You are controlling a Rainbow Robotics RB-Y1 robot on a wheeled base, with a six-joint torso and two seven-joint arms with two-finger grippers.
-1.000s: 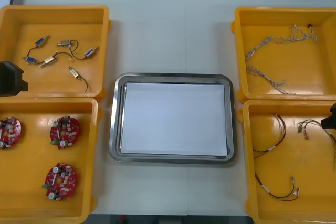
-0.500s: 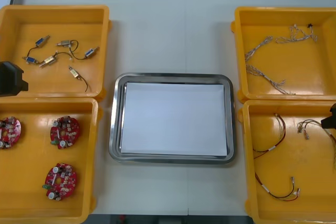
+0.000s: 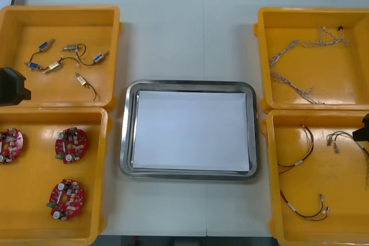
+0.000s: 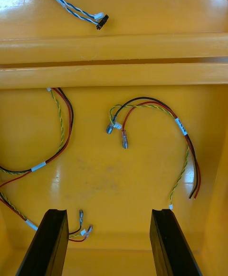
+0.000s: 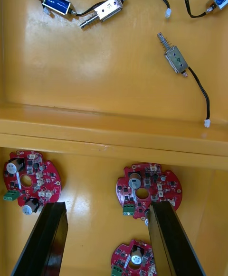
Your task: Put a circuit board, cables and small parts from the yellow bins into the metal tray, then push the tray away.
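The metal tray (image 3: 188, 84), white inside, lies mid-table between the yellow bins. My left gripper (image 5: 107, 240) hangs open over the near edge of the far left bin, beyond three round red circuit boards (image 5: 148, 190) in the near left bin; it shows as a black block at the table's left edge (image 3: 11, 86). Small metal parts (image 5: 175, 60) on black leads lie in the far left bin (image 3: 57, 12). My right gripper (image 4: 110, 243), also open, hovers over the near right bin (image 3: 340, 200), where red and yellow cables (image 4: 156, 110) lie. Nothing is held.
Twisted blue and white cables (image 3: 294, 82) lie in the far right bin (image 3: 314, 15). Orange bin walls (image 4: 114, 60) run between the paired bins on each side. Bare table (image 3: 190, 38) stretches beyond the tray.
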